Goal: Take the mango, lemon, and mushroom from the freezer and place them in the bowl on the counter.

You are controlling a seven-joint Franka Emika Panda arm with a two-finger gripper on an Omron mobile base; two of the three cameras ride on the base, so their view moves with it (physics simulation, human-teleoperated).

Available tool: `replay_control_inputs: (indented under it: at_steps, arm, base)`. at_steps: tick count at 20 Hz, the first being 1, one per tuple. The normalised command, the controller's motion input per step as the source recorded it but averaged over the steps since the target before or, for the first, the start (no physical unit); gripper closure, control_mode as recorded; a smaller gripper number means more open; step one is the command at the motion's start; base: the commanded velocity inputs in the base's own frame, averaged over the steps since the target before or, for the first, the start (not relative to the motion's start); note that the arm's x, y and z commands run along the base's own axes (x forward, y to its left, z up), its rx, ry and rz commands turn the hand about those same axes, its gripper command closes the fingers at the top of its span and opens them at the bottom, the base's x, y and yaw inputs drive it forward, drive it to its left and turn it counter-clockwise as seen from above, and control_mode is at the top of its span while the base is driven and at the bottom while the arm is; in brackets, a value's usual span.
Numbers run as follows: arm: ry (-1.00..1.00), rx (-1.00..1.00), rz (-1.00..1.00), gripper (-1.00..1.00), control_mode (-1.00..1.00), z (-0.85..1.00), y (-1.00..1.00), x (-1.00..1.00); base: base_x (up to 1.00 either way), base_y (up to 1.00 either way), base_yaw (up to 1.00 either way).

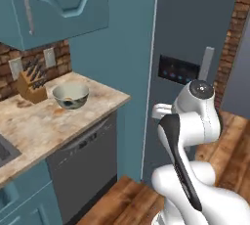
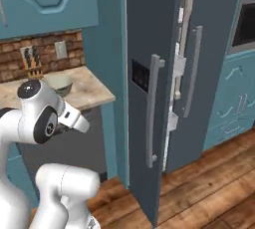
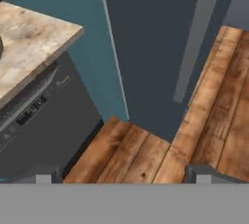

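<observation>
One arm folded low before freezer [image 1: 195,28] | gripper [image 3: 124,179] wide open, empty | aimed floorward

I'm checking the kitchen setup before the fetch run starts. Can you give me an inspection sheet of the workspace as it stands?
Surface: beige speckled counter over a dark dishwasher.
Job's things: bowl stands on the counter; freezer has one door ajar; fruit and mushroom nothing seen.
Clutter: knife block beside the bowl, against the brick wall.
Grippers: gripper open, holding nothing, pointing down at the wooden floor before the freezer.
Cables: nothing seen.
Surroundings: teal cabinets, wall outlets.
</observation>
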Motion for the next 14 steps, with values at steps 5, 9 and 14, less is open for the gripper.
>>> replay_control_inputs:
  at_steps: [5, 9, 14]
  arm:
    - [0.00, 0.00, 0.00, -1.00, 1.00, 0.00, 0.00, 0.00]
    - [0.00, 0.00, 0.00, -1.00, 1.00, 0.00, 0.00, 0.00]
    - [0.00, 0.00, 0.00, -1.00, 1.00, 0.00, 0.00, 0.00]
  base:
    - [-0.36, -0.66, -0.72]
    - [0.07, -1.00, -0.50]
    - [0.87, -1.00, -0.24]
